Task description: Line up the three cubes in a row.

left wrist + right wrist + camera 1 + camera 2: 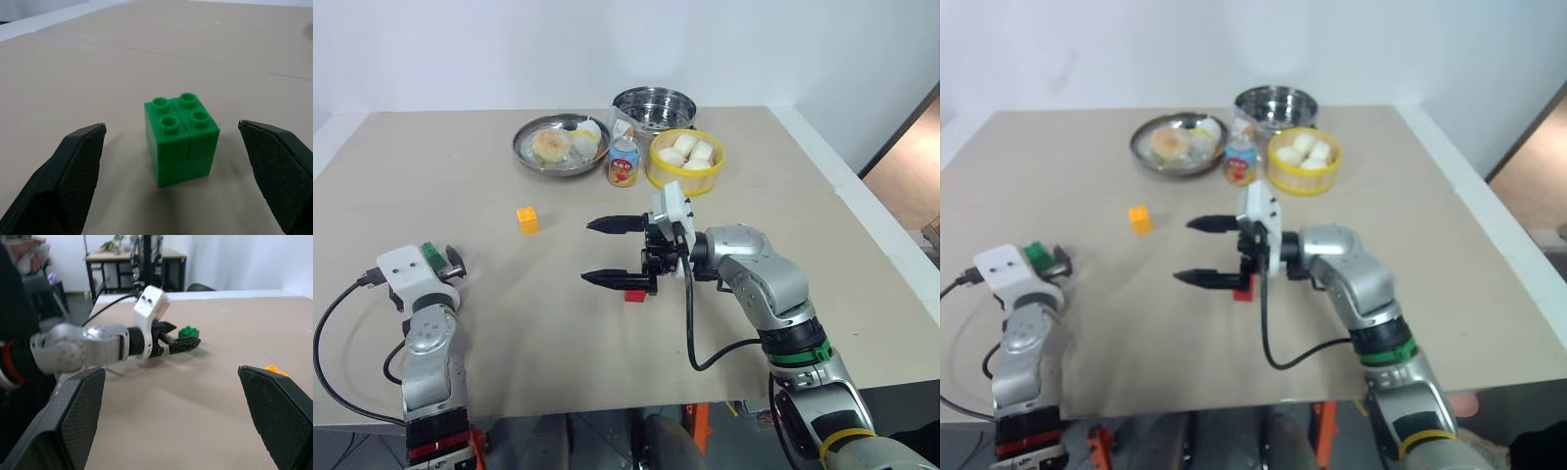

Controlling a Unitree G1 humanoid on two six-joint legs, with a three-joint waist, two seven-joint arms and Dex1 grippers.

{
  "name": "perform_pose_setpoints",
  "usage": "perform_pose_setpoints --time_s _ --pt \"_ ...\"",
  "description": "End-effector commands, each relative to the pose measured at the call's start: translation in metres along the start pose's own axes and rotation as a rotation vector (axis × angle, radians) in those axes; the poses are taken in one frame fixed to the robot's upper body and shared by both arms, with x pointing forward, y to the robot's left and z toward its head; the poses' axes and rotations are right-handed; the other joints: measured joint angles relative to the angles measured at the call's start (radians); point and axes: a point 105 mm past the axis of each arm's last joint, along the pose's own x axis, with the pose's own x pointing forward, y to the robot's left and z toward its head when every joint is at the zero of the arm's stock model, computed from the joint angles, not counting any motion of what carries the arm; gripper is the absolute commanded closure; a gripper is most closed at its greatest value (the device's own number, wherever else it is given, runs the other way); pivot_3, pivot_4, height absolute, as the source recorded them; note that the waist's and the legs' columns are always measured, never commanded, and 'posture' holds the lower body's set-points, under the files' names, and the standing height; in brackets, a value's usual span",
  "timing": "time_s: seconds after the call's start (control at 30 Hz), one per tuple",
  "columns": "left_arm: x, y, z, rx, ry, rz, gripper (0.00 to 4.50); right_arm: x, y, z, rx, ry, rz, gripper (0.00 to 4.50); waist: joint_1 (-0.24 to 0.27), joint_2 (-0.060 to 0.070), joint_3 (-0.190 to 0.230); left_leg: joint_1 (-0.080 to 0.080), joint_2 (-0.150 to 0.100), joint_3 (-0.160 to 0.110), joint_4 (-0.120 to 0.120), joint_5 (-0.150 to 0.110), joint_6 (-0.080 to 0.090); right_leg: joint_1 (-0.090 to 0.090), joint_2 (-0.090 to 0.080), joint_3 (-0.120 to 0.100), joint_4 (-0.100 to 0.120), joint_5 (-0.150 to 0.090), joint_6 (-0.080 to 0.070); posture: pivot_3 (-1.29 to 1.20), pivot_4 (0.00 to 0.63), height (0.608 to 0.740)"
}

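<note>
Looking down from the head views, found the green cube (432, 252) on the counter (803, 196), well away from the printed can (624, 163), toward the near left corner. Saw the left claw (438, 257) spread wide around it, gripping nothing. Placed the yellow-orange cube (528, 219) nearer than the can and to its left, about halfway out to the green one. Placed the red cube (634, 295) straight toward the robot from the can, just beside the lower finger of the right claw (588, 253). Found that claw fully open too, pointing left, empty.

Turning to the left wrist view, saw the green cube centred between the two black fingers (78, 166), apart from both, turned a little so that a corner faced the camera. Judged the step to be the grasp of this cube. Judged it best to square the wrist to the cube's flat sides first, ease forward until the pads flanked its middle, then close evenly, lest one pad catch a corner and spin the block away.

Noted four round studs on top, glossy plastic, a seam down the front face; expected it to be light and rigid, slippery if pinched on an edge.

Passing to the right wrist view, saw the left claw level at the green cube, with the yellow-orange cube well apart from it.
</note>
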Motion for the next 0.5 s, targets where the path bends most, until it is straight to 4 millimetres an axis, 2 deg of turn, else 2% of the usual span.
perform_pose_setpoints --time_s 0.03,0.27,0.5 --pt "0.0053 -0.0012 0.0124 -0.008 -0.053 -0.002 0.78 -0.0025 -0.0044 0.0121 -0.051 -0.028 -0.019 0.00 0.000 0.000 0.000 0.000 0.000 0.000 0.000 0.000 0.000 0.000 0.000 0.000 0.000 0.000 0.000 0.00 0.150 0.740" --pt "0.0087 -0.0009 0.0113 -0.011 -0.051 0.012 3.17 -0.0031 -0.0045 0.0077 -0.061 -0.018 -0.033 0.00 0.000 -0.001 0.000 0.000 0.000 0.000 0.000 0.000 0.000 0.000 0.000 0.000 0.000 0.000 0.000 0.00 0.150 0.740" --pt "0.0077 0.0034 0.0100 0.026 -0.045 -0.028 3.24 -0.0034 -0.0036 0.0052 -0.077 -0.005 -0.032 0.00 0.000 -0.001 0.000 0.000 0.000 0.000 0.000 0.000 0.000 0.000 0.000 0.000 0.000 0.000 0.000 0.00 0.150 0.740"
